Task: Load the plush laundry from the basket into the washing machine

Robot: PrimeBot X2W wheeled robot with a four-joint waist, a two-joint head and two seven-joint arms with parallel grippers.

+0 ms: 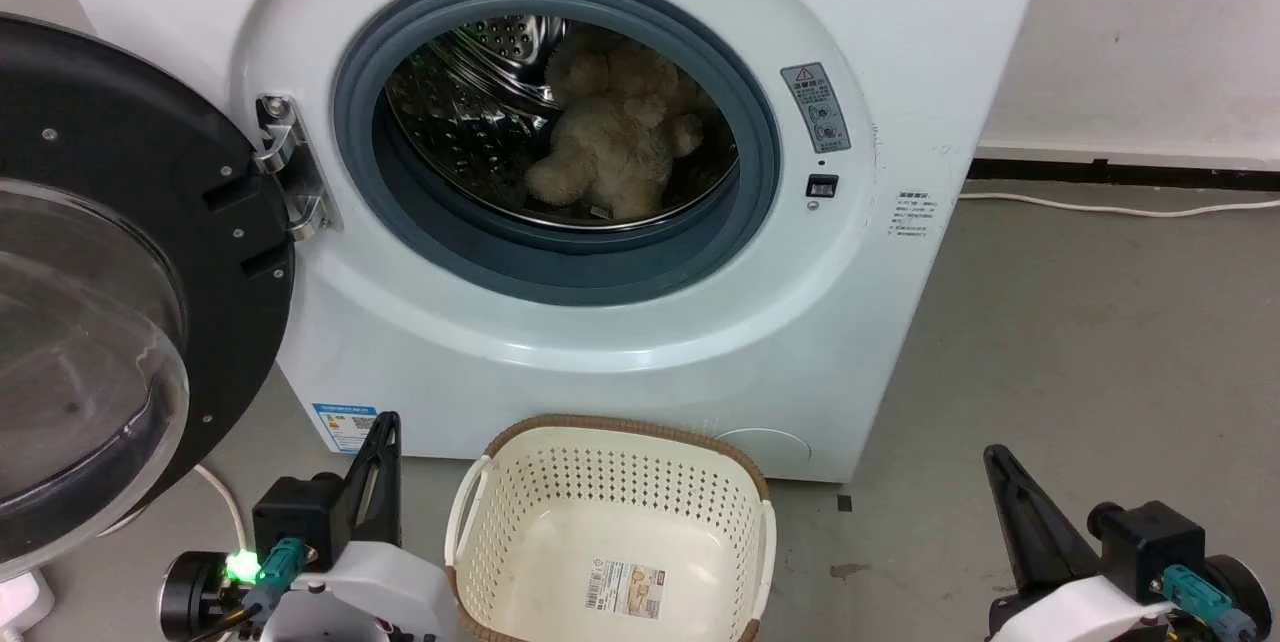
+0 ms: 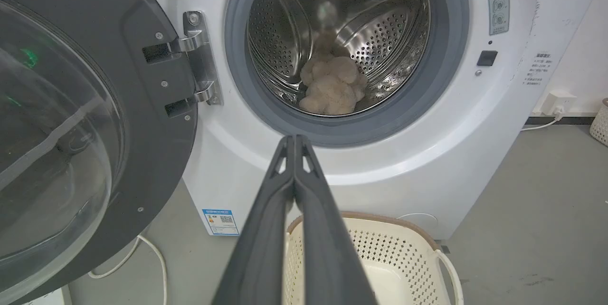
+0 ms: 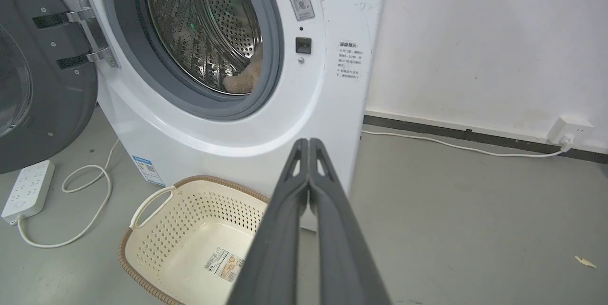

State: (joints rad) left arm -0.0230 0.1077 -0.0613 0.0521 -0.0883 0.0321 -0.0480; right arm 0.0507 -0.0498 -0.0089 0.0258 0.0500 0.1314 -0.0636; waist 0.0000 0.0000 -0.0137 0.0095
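The cream-beige plush laundry lies inside the steel drum of the white washing machine. Its black-rimmed clear door hangs swung open to the left. The cream basket stands on the floor in front of the machine, with just a label on its bottom. My left gripper is shut beside the basket's left. My right gripper is shut on the basket's right, holding nothing.
A white power strip and looping cable lie on the grey floor left of the machine. Another cable runs along the wall to a socket on the right. Open floor stretches to the right.
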